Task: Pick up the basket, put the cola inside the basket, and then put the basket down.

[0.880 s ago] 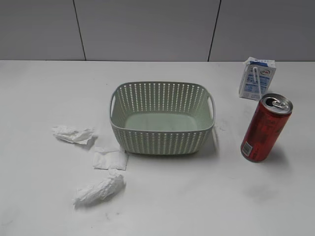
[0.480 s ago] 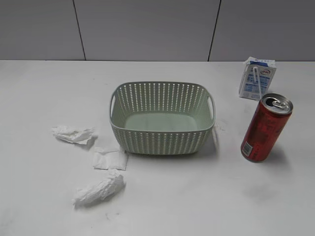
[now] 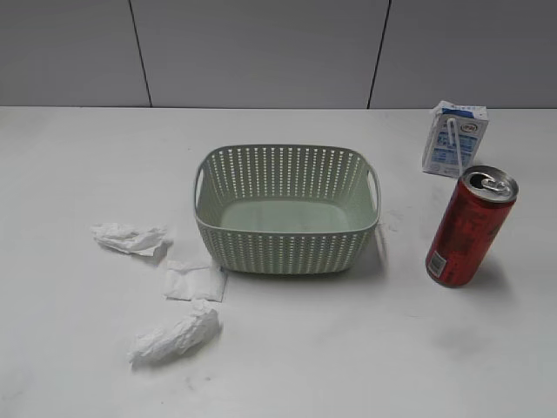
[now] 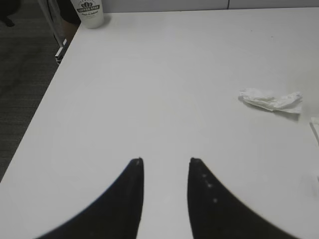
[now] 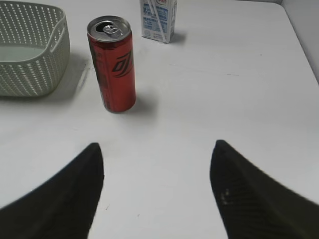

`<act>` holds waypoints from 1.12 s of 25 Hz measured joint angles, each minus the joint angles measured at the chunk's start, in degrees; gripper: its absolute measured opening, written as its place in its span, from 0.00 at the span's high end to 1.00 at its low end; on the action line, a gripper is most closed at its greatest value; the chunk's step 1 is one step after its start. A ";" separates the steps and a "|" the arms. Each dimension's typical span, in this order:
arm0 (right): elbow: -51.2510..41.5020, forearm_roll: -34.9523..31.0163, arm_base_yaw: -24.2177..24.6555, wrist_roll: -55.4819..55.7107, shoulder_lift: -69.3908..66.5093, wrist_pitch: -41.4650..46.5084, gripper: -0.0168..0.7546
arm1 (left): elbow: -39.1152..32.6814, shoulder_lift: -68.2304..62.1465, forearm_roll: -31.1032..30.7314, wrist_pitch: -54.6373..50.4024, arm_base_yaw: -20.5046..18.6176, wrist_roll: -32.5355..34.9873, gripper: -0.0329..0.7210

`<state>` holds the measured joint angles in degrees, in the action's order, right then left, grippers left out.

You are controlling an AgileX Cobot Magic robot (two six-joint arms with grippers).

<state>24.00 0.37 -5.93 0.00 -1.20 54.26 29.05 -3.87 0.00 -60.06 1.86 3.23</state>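
Observation:
The pale sage-green basket (image 3: 287, 211) stands empty and upright at the middle of the white table; its right end also shows in the right wrist view (image 5: 31, 50). The red cola can (image 3: 470, 226) stands upright to the basket's right, apart from it, and shows in the right wrist view (image 5: 112, 64). My right gripper (image 5: 157, 149) is open and empty, above the table short of the can. My left gripper (image 4: 165, 162) is open and empty over bare table near the left edge. Neither gripper shows in the exterior view.
A blue-and-white drink carton (image 3: 454, 139) stands behind the can, also in the right wrist view (image 5: 158, 19). Crumpled white tissues (image 3: 130, 237) (image 3: 176, 336) and a flat one (image 3: 195, 282) lie left of the basket. A paper cup (image 4: 89, 12) stands at the table's far left corner.

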 joint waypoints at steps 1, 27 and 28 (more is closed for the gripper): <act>0.00 0.00 0.00 0.00 0.00 0.00 0.28 | 0.00 0.00 0.00 0.00 0.00 0.00 0.64; 0.00 0.00 0.00 0.00 0.00 0.00 0.22 | 7.28 -18.15 9.36 10.48 0.00 0.00 0.08; 0.00 0.00 0.00 0.00 0.00 0.00 0.22 | 8.59 -21.78 9.91 11.20 0.00 0.00 0.08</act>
<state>24.00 0.37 -5.93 0.00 -1.20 54.26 37.64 -25.65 9.91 -48.86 1.86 3.23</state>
